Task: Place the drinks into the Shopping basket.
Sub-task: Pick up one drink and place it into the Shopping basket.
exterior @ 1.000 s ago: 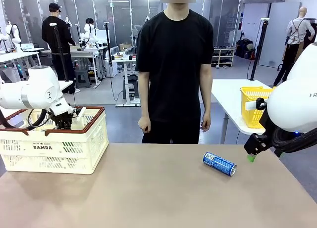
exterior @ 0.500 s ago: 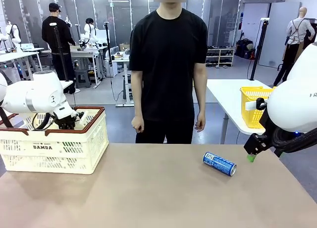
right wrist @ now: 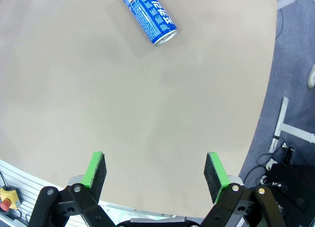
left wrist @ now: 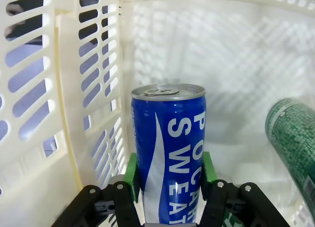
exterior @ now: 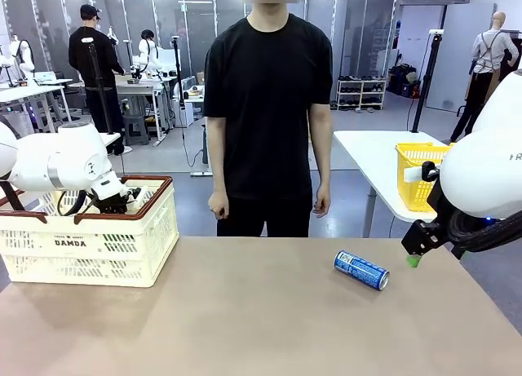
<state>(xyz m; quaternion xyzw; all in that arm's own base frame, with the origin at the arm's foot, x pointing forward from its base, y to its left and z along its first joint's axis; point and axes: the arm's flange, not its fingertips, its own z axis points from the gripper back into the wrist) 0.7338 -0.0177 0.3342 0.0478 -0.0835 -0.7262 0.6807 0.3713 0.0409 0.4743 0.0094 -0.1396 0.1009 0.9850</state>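
Clerk: Can, blue, white "POCARI SWEAT" lettering (left wrist: 170, 153). It is held upright to the wrist camera inside the Shopping basket (left wrist: 64, 113), close to a slotted corner. Its lower body is pinched between the green pads of the left gripper (left wrist: 170, 172). Green can (left wrist: 293, 143): lodged near it in the same basket, lying tilted. Second blue can (exterior: 361, 270): logged on its side on the table (exterior: 245, 327), well apart from the basket. Right gripper (right wrist: 156, 170): spread wide, nothing held, hung over bare tabletop short of that can.

Checker: Hazards to be entered?

Clerk: Two are judged likely. If the held can is released before its base is seated, it may be tipped against the green can or the basket wall. The can on the table is round and lying flat, so it may be rolled toward the table edge if it is nudged by one pad rather than straddled.

Checker: Items not verifiable?

Clerk: The base of the held can is cut off at the lower frame edge, so contact with the basket floor cannot be told. The green can is cropped at the right. From the front, the basket's contents are screened by its wall and brown rim.
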